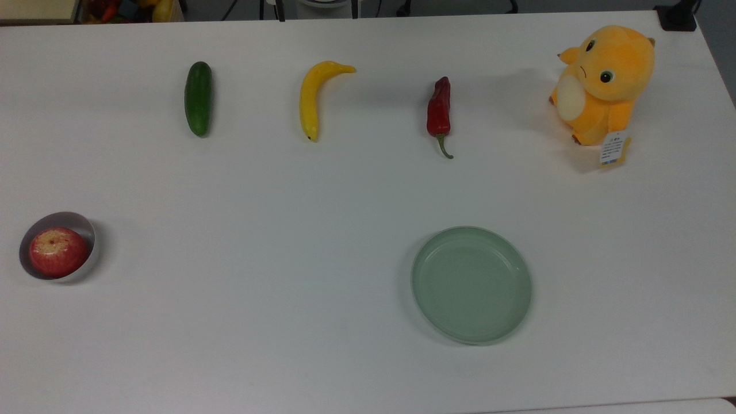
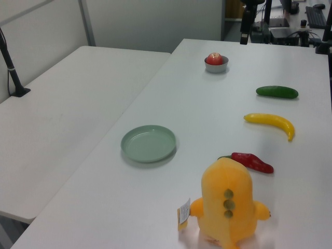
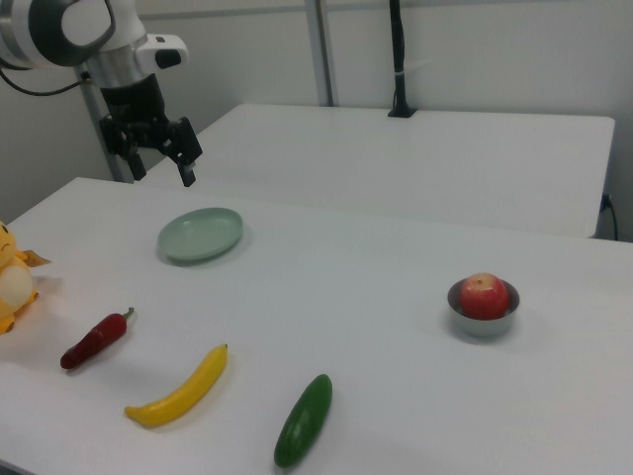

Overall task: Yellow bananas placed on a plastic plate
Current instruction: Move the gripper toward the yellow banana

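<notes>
Left to right in the top view: the yellow bananas lie on the bench, well apart from the bare plastic plate. The pincer hangs empty, jaws parted (nothing grasped); the whole transfer remains.

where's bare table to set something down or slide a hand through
Widest bare patch: between the bowl and the plastic plate, below the cucumber. Tighter: the row of cucumber, yellow bananas, chili pepper and plush toy.
</notes>
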Robot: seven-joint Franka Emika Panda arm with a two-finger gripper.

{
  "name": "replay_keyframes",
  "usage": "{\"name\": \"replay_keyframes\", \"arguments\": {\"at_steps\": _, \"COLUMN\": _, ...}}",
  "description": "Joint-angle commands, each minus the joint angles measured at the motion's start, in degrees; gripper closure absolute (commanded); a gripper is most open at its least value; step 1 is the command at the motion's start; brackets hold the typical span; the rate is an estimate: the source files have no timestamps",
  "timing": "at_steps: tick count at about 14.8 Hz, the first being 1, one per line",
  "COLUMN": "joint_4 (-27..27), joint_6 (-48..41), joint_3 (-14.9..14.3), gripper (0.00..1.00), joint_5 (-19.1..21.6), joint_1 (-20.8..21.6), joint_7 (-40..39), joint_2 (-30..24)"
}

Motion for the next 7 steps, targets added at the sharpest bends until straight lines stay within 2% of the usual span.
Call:
{"name": "replay_keyframes", "arguments": {"at_steps": 1, "joint_4": -0.31, "joint_6": 0.05, "joint_3": -0.02, "gripper": 0.00, "joint_5": 0.45, "joint_1": 0.14, "joint_7": -0.43, "joint_2": -0.38}}
{"name": "replay_keyframes", "arguments": {"at_steps": 7, "joint_4": -0.58, "joint_6": 0.22, "joint_3": -0.01, "gripper": 0.00, "joint_5": 0.63, "joint_1": 0.14, "joint_7": -0.60, "joint_2": -0.38}}
